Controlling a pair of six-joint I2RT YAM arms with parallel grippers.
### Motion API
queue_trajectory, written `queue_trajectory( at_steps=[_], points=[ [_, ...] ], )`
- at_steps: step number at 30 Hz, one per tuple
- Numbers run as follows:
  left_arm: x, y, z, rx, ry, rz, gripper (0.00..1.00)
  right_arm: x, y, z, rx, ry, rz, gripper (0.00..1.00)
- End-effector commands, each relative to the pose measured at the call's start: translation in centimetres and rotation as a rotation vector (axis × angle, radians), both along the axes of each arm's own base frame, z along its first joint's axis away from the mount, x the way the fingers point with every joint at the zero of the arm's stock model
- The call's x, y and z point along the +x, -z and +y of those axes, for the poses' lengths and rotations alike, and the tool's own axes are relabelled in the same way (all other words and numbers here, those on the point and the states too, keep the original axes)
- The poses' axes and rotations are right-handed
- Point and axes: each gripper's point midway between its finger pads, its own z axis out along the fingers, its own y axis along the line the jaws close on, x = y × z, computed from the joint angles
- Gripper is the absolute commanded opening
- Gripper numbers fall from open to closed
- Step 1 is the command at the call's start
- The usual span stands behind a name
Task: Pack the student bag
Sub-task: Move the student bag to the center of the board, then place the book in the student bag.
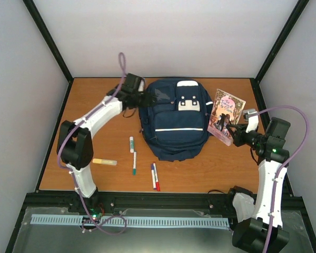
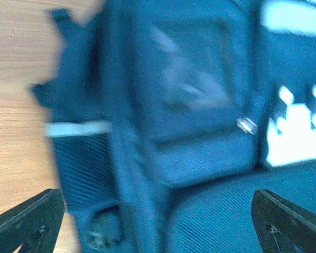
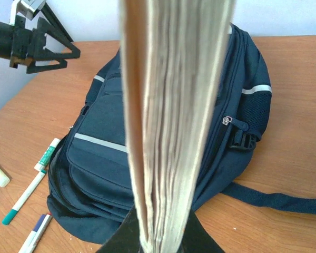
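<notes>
Right claw [image 1: 230, 129] clamping book [image 1: 228, 107], left claw [image 1: 146, 98] spread

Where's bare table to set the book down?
Best: the table front-right, between the student bag, the red and blue pens and the right arm. Also the far-left corner behind the left arm. Crowded: front-left of the bag, with the white marker, green-tipped marker and yellow highlighter.

Student bag [image 1: 175, 118] blocks table [image 1: 200, 174] centre; markers [image 1: 134, 162] litter near side.

One bag [image 1: 174, 113], one book [image 1: 229, 105], five stationery pieces [image 1: 134, 163]
</notes>
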Motion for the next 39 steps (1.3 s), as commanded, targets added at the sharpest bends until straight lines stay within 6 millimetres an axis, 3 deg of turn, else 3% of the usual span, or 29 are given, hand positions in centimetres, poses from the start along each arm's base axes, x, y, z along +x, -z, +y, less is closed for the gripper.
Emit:
queue_trajectory(
  at_steps=[1, 4, 7, 9, 12, 15, 17, 20, 22, 25, 27, 30, 34, 36, 39],
  points=[
    [-5.1, -1.9, -6.8, 0.112, 0.270, -0.083, 1.00, 0.6, -0.4, -0.6, -0.015, 0.021, -0.027, 0.03],
    [-7.6, -3.8, -10.2, 0.115, 0.369, -0.185, 1.00, 1.6, -0.1, -2.5, -0.053, 0.124, -0.004, 0.03],
    [-9.6, -6.3, -12.3, 0.102, 0.417, -0.290, 1.00, 2.4, 0.1, -4.6, -0.093, 0.221, 0.028, 0.03],
    [-10.8, -8.5, -12.4, 0.127, 0.411, -0.360, 1.00, 2.8, -0.3, -5.1, -0.094, 0.242, 0.036, 0.03],
    [-12.0, -11.0, -10.7, 0.186, 0.325, -0.436, 1.00, 3.2, -0.8, -5.9, -0.108, 0.270, 0.031, 0.03],
    [-10.4, -8.0, -5.4, 0.469, 0.107, -0.339, 1.00, 3.4, -0.9, -6.5, -0.138, 0.297, 0.001, 0.03],
    [-10.3, -5.4, -5.3, 0.575, 0.159, -0.277, 1.00, 3.3, -0.9, -6.9, -0.174, 0.316, -0.023, 0.03],
    [-11.3, -3.2, -7.0, 0.470, 0.210, -0.245, 1.00, 3.1, -1.6, -7.6, -0.222, 0.348, -0.045, 0.03],
    [-11.9, -3.9, -8.1, 0.417, 0.205, -0.359, 1.00, 3.0, -1.6, -7.9, -0.245, 0.361, -0.042, 0.03],
    [-13.8, -7.2, -8.6, 0.557, 0.169, -0.632, 1.00, 2.8, -0.9, -8.3, -0.262, 0.379, -0.022, 0.03],
    [-13.8, -8.8, -8.4, 0.531, 0.101, -0.663, 1.00, 2.6, 0.1, -8.1, -0.241, 0.381, -0.008, 0.03],
    [-13.5, -9.1, -11.3, 0.463, 0.192, -0.662, 1.00, 2.7, 0.5, -7.8, -0.212, 0.362, 0.009, 0.03],
    [-16.3, -7.3, -17.0, 0.341, 0.553, -0.587, 0.82, 3.0, 1.5, -8.5, -0.227, 0.393, 0.044, 0.03],
    [-17.6, -6.8, -18.8, 0.266, 0.660, -0.588, 0.74, 3.1, 2.2, -9.6, -0.249, 0.441, 0.076, 0.03],
    [-18.6, -4.6, -20.8, 0.263, 0.789, -0.515, 0.62, 3.2, 3.0, -10.6, -0.251, 0.472, 0.112, 0.03]
  ],
)
